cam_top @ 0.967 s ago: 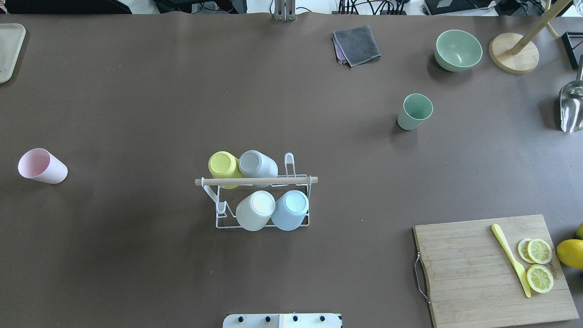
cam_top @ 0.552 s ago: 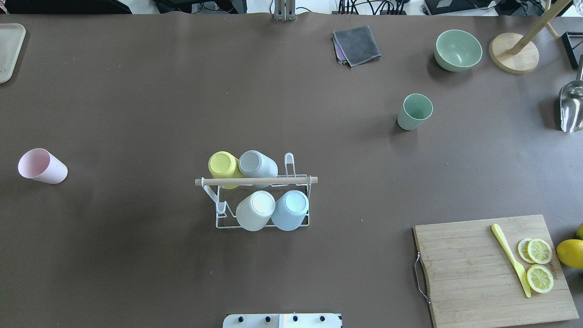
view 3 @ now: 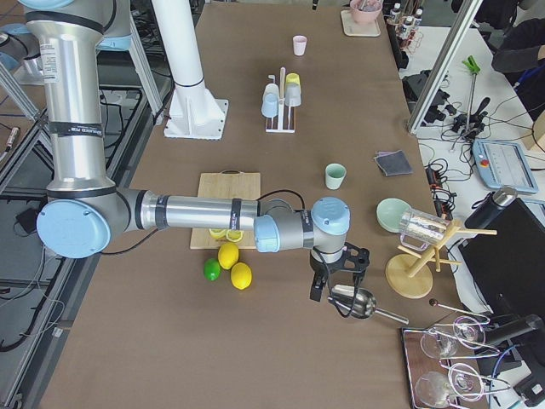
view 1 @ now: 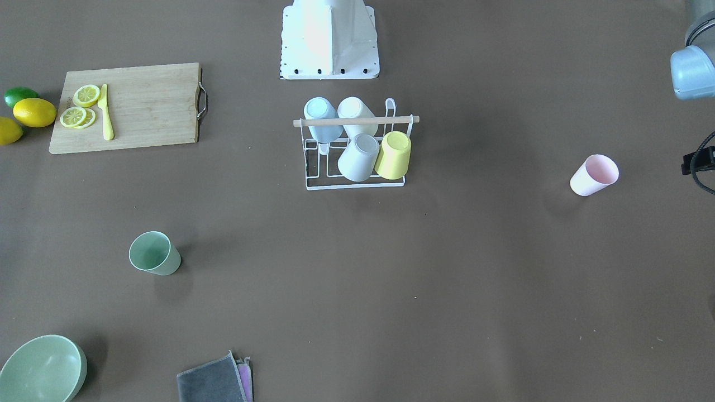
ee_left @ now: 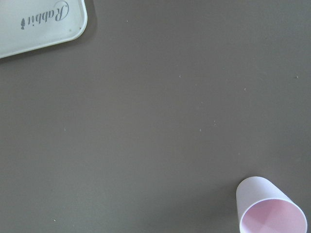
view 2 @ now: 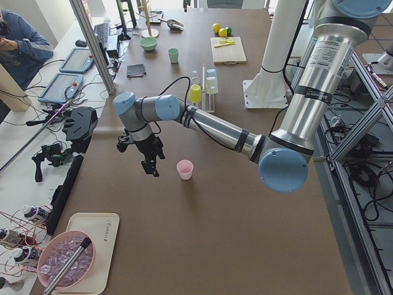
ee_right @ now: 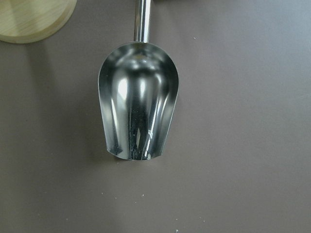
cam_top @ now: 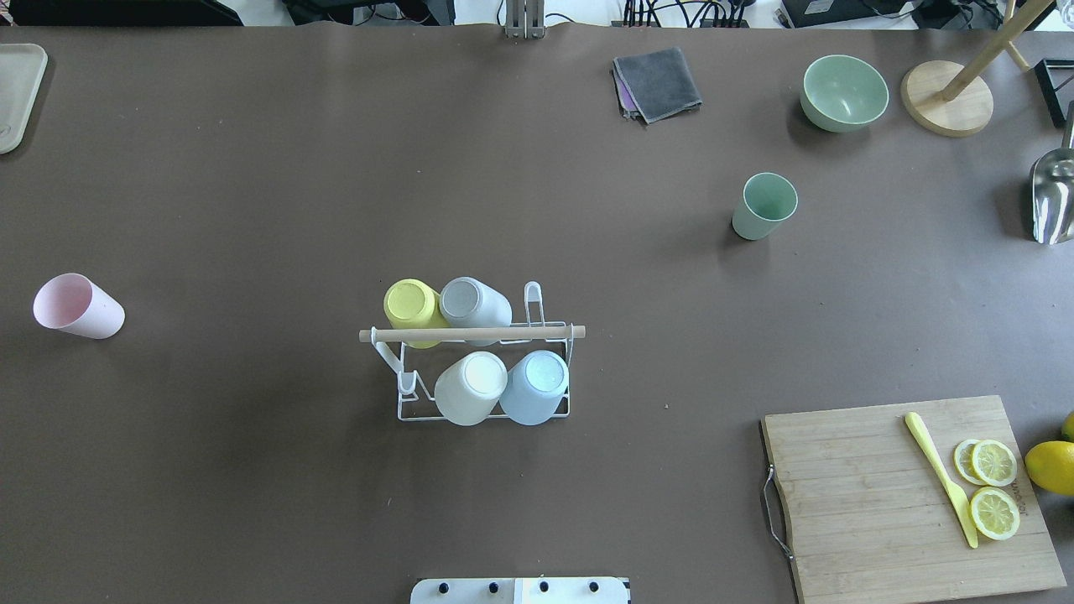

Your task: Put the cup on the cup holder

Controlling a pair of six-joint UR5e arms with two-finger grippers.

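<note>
The cup holder (cam_top: 470, 334), a white wire rack with a wooden dowel on top, stands mid-table and also shows in the front-facing view (view 1: 355, 119). Several cups sit upside down on its prongs. A pink cup (cam_top: 77, 306) stands upright at the table's left. A green cup (cam_top: 763, 205) stands upright at the far right. My left gripper (view 2: 150, 167) hangs over the table beside the pink cup (view 2: 185, 169), apart from it; the cup shows at the left wrist view's bottom right (ee_left: 272, 208). My right gripper (view 3: 334, 285) hangs over a metal scoop (ee_right: 138, 102). Both grippers are open.
A cutting board (cam_top: 906, 495) with lemon slices and a yellow knife lies at the near right, lemons beside it. A green bowl (cam_top: 843, 91), a grey cloth (cam_top: 657, 82) and a wooden stand (cam_top: 946, 96) are at the far right. A tray (cam_top: 15, 92) is far left.
</note>
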